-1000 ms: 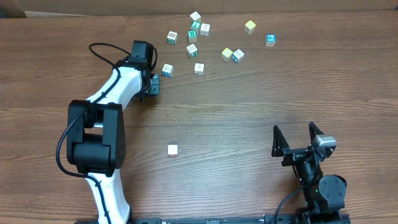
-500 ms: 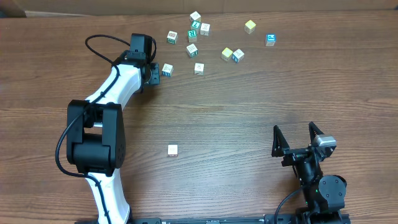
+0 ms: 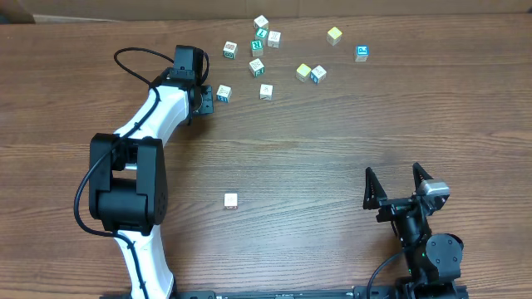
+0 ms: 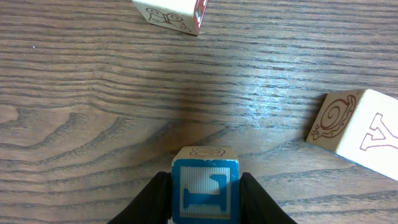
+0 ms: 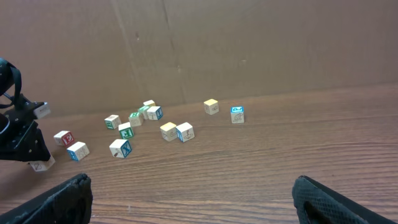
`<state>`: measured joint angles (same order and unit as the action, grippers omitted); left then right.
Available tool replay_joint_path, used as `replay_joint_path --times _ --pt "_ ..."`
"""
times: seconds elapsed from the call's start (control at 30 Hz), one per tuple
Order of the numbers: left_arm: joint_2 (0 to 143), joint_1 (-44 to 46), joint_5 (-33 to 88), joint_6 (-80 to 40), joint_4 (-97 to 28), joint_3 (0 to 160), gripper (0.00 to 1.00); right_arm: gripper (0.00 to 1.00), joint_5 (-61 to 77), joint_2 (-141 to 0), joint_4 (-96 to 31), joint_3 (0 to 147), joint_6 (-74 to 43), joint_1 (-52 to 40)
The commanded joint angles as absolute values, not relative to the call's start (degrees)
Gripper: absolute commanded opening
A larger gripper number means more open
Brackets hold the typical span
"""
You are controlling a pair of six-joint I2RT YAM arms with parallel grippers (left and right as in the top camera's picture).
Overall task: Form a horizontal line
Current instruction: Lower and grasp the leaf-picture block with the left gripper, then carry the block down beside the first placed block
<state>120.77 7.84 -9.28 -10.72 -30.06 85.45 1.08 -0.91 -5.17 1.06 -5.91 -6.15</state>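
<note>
Cube with blue-framed face between left gripper's fingertips, base cropped, right gripper wide open, empty.

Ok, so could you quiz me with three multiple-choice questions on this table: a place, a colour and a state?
1. Where is the lone small white cube? A) in the far cluster B) alone mid-table C) at the right edge
2. What colour frames the wooden cube at the left gripper? A) blue B) red C) green
3. The right gripper is: A) open and empty B) shut on a cube C) out of view
Answers: 1B, it sits apart from other cubes; 2A, the left wrist view shows a blue border; 3A, its fingers spread with nothing between.
</note>
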Motion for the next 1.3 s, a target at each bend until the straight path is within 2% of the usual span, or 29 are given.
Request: replay_joint_path --times 0.0,0.1,0.23,0.33,0.5,0.7,0.93,1.27 --pt "120.7 7.73 -9.58 -11.16 -30.15 87.37 0.3 1.0 0.99 -0.6 -4.84 0.47 -5.52 -6.35" --pt "120.7 7.73 -9.61 -11.14 -29.76 87.57 0.36 1.0 0.99 -0.6 -4.84 0.47 -5.52 -6.35" --pt "120.7 7.73 -9.63 -11.14 -29.32 87.57 0.37 1.0 0.99 -0.6 -4.84 0.47 -5.52 -6.35" --pt "120.7 7.73 -9.63 -11.16 -29.3 87.57 0.36 1.0 0.99 -0.6 -4.84 0.47 -5.52 -6.35" --pt "120.7 7.73 -9.58 -11.2 -29.61 87.59 0.29 1.0 0.99 -0.6 -4.84 0.47 -5.52 -6.35" --pt "120.27 7.73 -9.43 -11.84 -30.83 87.59 0.27 1.0 0.99 -0.6 -4.84 0.47 -5.52 -6.35" --pt "113.25 7.73 -9.39 -15.51 -34.76 87.59 0.26 1.0 0.99 -0.6 -4.84 0.47 -5.52 -6.35" --pt "97.45 8.25 -8.95 -23.64 -56.18 87.59 0.24 1.0 0.99 -0.6 -4.84 0.47 -5.52 -6.35"
